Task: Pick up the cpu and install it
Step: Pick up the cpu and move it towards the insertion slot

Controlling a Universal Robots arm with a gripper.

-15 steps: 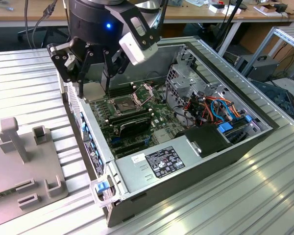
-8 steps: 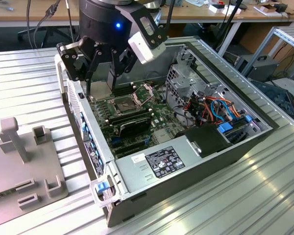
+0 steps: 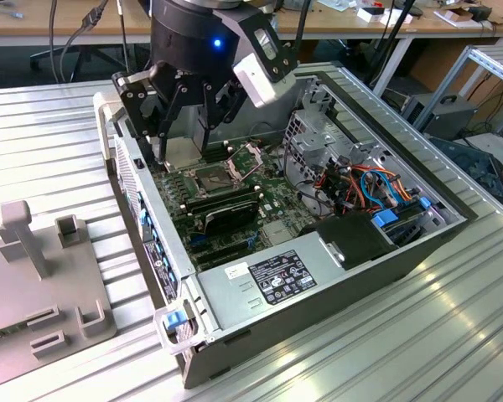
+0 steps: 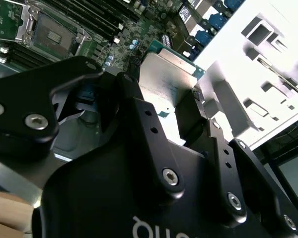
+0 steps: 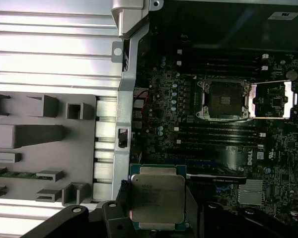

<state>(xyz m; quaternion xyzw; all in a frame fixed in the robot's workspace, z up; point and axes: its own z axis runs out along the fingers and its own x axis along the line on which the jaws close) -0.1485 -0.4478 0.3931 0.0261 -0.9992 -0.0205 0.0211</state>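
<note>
Ribbed aluminium table (image 3: 50, 126) is carrying an open computer case (image 3: 318, 289), which is exposing the motherboard (image 3: 277, 188). Gripper (image 3: 179, 152) is hovering beside the case's wall at upper left of the exterior view, its fingers partly closed and clamping the cpu (image 5: 157, 197) flat between them. Socket (image 5: 223, 99), frame hinged open, is sitting near, apart from the cpu.

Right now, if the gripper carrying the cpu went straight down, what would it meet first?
Likely the motherboard near the case wall: the cpu hangs beside the open socket, not over it. Depth unclear.
</note>
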